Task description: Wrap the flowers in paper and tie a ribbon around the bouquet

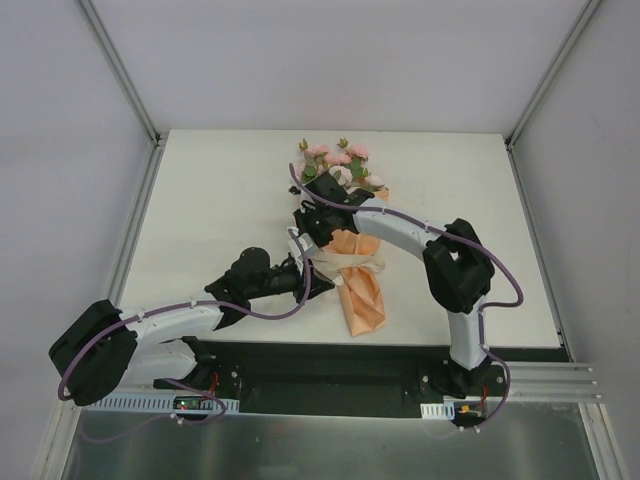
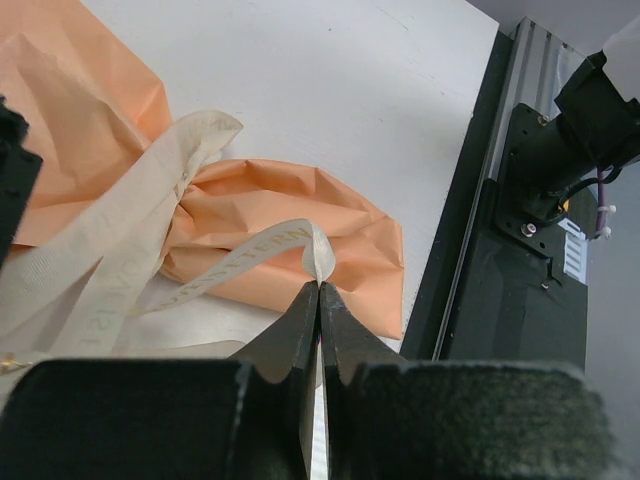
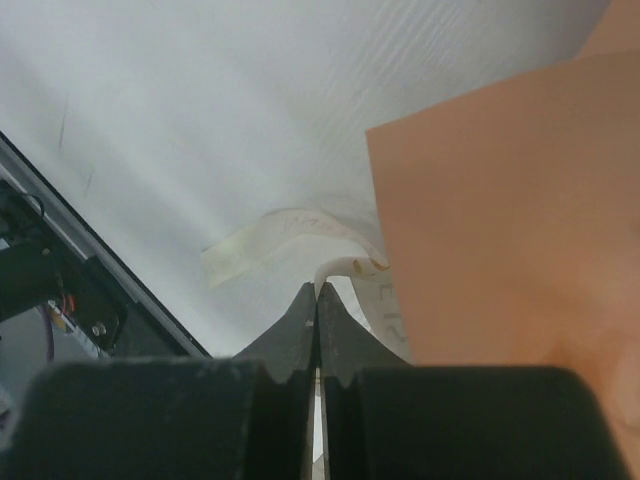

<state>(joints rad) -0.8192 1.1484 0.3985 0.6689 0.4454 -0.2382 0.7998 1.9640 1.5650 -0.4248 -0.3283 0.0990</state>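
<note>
Top external: the bouquet [image 1: 362, 300] is lying on the worktop [image 1: 220, 200], centre, flowers [image 1: 335, 160] pointing far. Left wrist: my left tool [image 2: 320, 290] is pinching a ribbon [image 2: 100, 250] strand over the paper [image 2: 300, 200]. Right wrist: my right tool [image 3: 318, 292] is clamping another ribbon strand.

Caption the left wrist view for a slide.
Left gripper shut, pinching a loop of the cream ribbon that cinches the crumpled peach paper on the white table.

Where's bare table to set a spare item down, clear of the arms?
Free: far-left table, between left edge and flowers; far-right, between flowers and right edge. Crowded: centre, left gripper and right gripper pinching ribbon at the bouquet.
</note>
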